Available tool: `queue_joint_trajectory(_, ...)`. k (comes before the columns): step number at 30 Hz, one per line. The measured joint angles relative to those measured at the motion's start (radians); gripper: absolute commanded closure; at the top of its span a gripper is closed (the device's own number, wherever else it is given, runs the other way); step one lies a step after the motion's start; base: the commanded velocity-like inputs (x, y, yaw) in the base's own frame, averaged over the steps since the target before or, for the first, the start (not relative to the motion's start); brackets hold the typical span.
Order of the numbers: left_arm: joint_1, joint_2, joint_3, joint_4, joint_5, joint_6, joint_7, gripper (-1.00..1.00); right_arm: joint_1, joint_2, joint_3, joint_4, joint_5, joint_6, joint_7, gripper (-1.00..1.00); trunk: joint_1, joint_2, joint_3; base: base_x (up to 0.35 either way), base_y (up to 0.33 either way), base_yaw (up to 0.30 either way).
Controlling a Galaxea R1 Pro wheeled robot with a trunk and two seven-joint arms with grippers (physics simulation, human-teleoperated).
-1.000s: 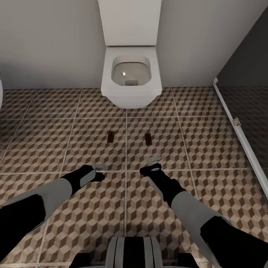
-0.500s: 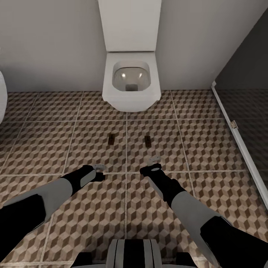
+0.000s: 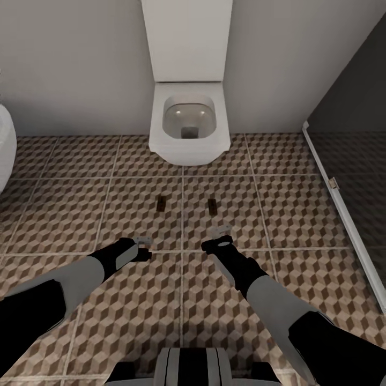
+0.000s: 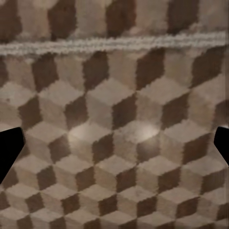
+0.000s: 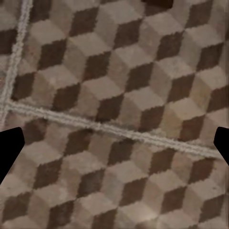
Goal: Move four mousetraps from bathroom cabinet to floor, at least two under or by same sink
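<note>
Sink edge: a white curved edge (image 3: 4, 145) at the far left, against the wall.
Floor: cube-pattern tiles (image 3: 64, 214) with pale grout, running from the wall to the robot's base.
Left end effector: (image 3: 143, 247) held low over the floor, near a grout line; in the wrist view the two dark fingertips (image 4: 9, 150) sit at opposite edges, spread wide, with bare tile between them and nothing held.
Left trap: a small brown board (image 3: 160, 203) flat on the floor, ahead of the left end effector and apart from it, short of the toilet.
Toilet: white, wall-hung (image 3: 188, 120), bowl open, centred at the wall beyond both traps.
Right trap: (image 3: 212, 206) flat on the next tile over, near level with the left trap, a grout line between them.
Right end effector: (image 3: 221, 236) just behind the right trap, not touching it; wrist view shows the fingertips (image 5: 10, 148) spread wide, empty.
Dark panel: (image 3: 354, 161) with a pale frame, far right.
</note>
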Motion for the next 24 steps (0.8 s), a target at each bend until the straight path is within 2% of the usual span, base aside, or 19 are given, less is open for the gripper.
queue_joint_trajectory(24,0.0,0.0,0.0,0.0,0.001,0.0,0.0,-1.0,0.0,0.0,0.0,0.001,0.0,0.0,0.0,-1.0,-0.092,0.168,0.075,0.0,0.0,0.0)
